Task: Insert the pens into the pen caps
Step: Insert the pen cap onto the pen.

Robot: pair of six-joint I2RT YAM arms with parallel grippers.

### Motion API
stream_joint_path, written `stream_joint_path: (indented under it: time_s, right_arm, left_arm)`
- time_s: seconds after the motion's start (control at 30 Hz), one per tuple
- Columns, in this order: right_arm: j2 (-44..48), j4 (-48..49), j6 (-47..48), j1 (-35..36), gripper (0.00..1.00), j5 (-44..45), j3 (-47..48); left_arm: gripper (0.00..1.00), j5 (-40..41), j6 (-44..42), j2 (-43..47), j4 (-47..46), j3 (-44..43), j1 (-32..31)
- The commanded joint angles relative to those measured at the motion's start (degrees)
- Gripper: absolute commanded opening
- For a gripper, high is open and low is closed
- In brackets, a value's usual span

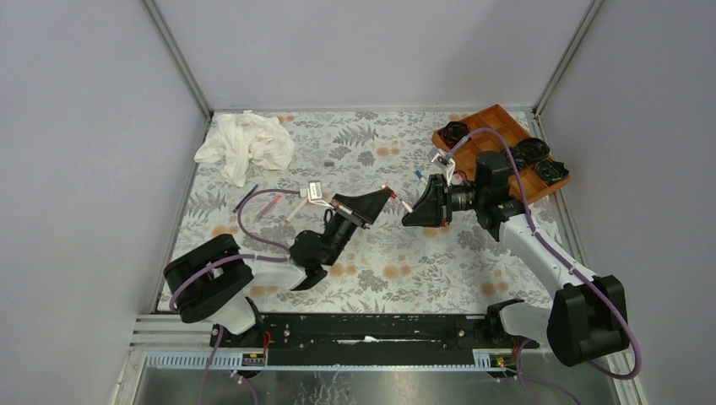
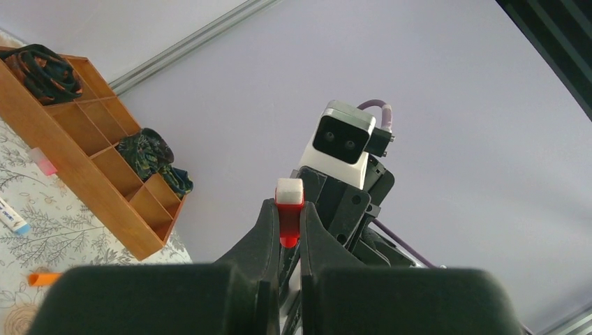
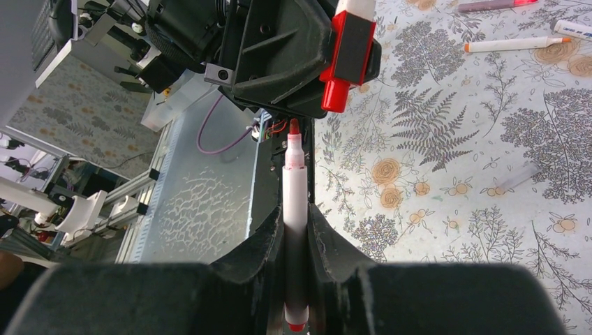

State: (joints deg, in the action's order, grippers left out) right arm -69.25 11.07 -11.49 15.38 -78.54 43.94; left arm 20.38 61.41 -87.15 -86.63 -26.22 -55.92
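Pinching a red pen cap in the left claw and a red-tipped pen in the right claw, holding both above the flowery table, tip near the cap, not touching.

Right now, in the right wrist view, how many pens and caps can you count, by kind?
Pens held: 1, the red-tipped pen in the right hand
Pens loose on the table: 3, a pink pen, an orange-tipped pen, a blue-marked pen
Caps: 2, the red cap in the left hand and a clear cap on the table
Total: 6
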Motion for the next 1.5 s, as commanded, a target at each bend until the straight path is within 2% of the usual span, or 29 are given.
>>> stream_joint_path:
  time_s: [0.0,0.83,1.47]
  right_arm:
    - [0.92,1.84,-0.51,0.74,0.00,0.47,-0.09]
    - [0.37,-0.54,0.58,0.87,0.00,2.78,0.66]
    - [1.27,-1.07,1.29,0.80,0.00,3.23,0.88]
  left_arm:
    - [0.00,1.47,-0.54,-0.78,-4.69,-1.94,-0.53]
    - [0.00,-1.47,0.95,-2.20,-4.89,-3.14,-0.72]
    - [0.00,-0.18,0.90,-0.45,-4.95,-1.29,-0.70]
